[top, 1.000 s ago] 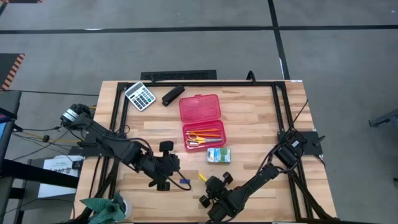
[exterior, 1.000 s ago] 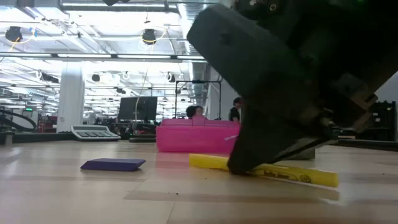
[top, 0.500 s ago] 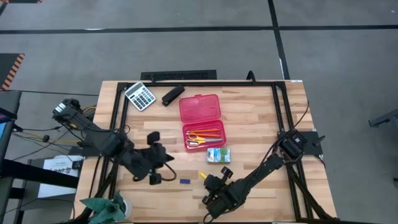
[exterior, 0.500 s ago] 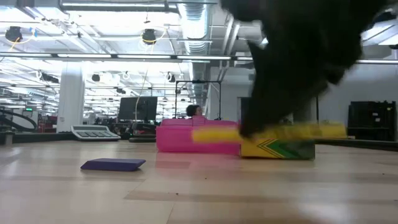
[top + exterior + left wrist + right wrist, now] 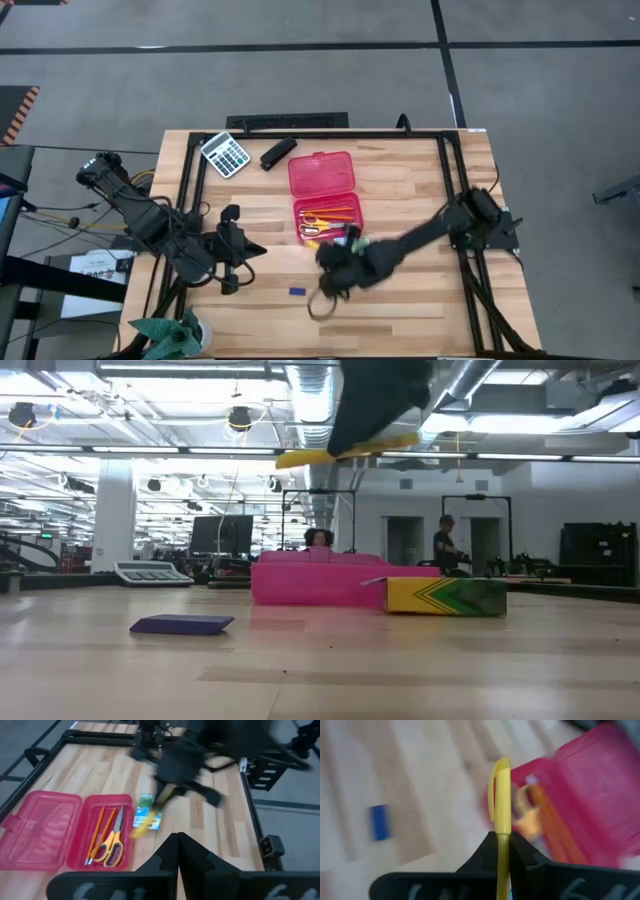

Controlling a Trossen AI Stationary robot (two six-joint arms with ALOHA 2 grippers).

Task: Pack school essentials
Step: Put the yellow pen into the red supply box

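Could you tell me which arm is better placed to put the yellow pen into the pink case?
The right: its gripper already holds the yellow pen close by the open pink case, while the left gripper waits shut, farther away.

Green-and-white packet (image 5: 352, 246) crowds pink case (image 5: 322, 172) front; bare wood leftward.

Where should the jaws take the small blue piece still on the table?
The blue piece lies flat and alone on bare wood, so come straight down and pinch across its short sides. The left gripper is free; the right gripper holds the yellow pen.
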